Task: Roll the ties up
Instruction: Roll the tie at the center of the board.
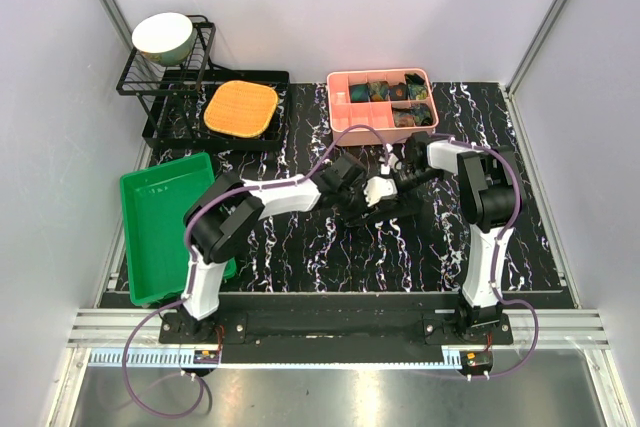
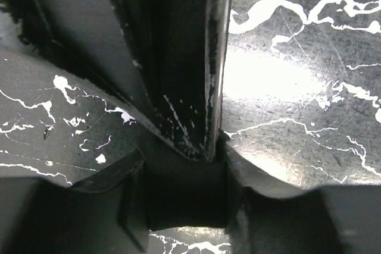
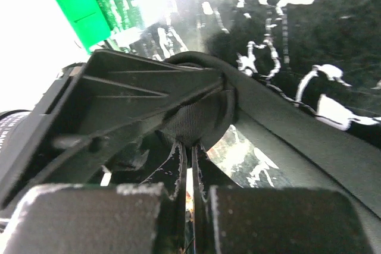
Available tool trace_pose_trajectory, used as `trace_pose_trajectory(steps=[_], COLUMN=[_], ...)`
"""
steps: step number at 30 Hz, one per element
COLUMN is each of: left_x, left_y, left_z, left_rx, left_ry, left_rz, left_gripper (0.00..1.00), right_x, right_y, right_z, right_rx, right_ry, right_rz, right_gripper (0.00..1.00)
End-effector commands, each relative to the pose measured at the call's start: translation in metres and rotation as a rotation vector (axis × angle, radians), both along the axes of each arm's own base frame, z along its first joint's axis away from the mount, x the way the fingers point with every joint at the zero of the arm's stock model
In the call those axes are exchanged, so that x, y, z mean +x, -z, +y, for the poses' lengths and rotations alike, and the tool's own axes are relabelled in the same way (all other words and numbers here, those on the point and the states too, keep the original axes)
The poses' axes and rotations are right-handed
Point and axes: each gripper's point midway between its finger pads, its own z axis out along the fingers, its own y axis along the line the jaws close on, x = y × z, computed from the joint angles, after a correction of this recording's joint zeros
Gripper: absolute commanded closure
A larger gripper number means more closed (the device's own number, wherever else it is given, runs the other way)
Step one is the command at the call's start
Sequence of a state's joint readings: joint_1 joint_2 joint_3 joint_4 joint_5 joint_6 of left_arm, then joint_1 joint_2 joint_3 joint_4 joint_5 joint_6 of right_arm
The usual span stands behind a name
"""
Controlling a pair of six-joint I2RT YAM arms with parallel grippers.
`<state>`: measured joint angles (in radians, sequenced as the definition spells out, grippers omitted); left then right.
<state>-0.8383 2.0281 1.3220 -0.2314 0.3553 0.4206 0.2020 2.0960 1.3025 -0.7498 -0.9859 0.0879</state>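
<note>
Tie (image 3: 199, 120) sits on the desk (image 1: 300, 257) just in front of the pink bin (image 1: 333, 102), between the two arms. It is wound into a small coil, with its free length trailing away flat.

Your left end effector (image 2: 186, 200) is grasping the coil across its sides. Your right end effector (image 3: 190, 165) is clenched, tips at the coil's core. You cannot tell from these views whether any cloth is pinched between them.

What could go wrong:
- The coil may spring open if the left grip eases before the free length is wound in, because soft fabric holds no shape.
- The core may slide off the clenched right tips and the roll may telescope, because smooth cloth gives little hold.
- The free length may twist or drag on the desk, which would make the roll lopsided.
- The fingers are crowded together, so a turn of either wrist could knock them against each other.

Count:
- One tie being rolled.
- About six rolled ties (image 1: 400, 97) in the bin. They are too small to count surely.
- One bin.
- One green tray (image 1: 150, 247) well left of the bin.
- One rack (image 1: 135, 77) far left of the bin, carrying one bowl (image 1: 163, 35).
- One orange pad (image 1: 240, 109) just left of the bin.
- Two arms, each with one end effector.
</note>
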Motion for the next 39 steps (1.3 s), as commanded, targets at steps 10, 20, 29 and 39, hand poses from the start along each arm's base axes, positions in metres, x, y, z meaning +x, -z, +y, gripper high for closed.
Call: trace_pose_trajectory(steps=[10,20,29,39], left_x=[-0.025,-0.017,-0.012,-0.030], left_y=[0.018,0.007,0.032,0.064], left_z=[-0.003,-0.023,-0.004,0.044], left_rx=[-0.166,-0.274,-0.132,0.168], left_ry=[-0.015,0.043,0.041,0.016], left_rz=[0.132,0.119,0.084,0.108], left_gripper=[0.39,0.40,0.75,0.79], right_x=[0.013,0.011,0.010,0.014], right_y=[0.069,0.084,0.058,-0.015], right_z=[-0.045,-0.061,-0.046,-0.052], right_rx=[-0.384,-0.496,-0.380,-0.138], right_ry=[-0.015,-0.045,-0.066,0.015], right_rz=[-0.089,-0.069,-0.057,-0.133], right_gripper=[1.00,1.00,0.85,0.50])
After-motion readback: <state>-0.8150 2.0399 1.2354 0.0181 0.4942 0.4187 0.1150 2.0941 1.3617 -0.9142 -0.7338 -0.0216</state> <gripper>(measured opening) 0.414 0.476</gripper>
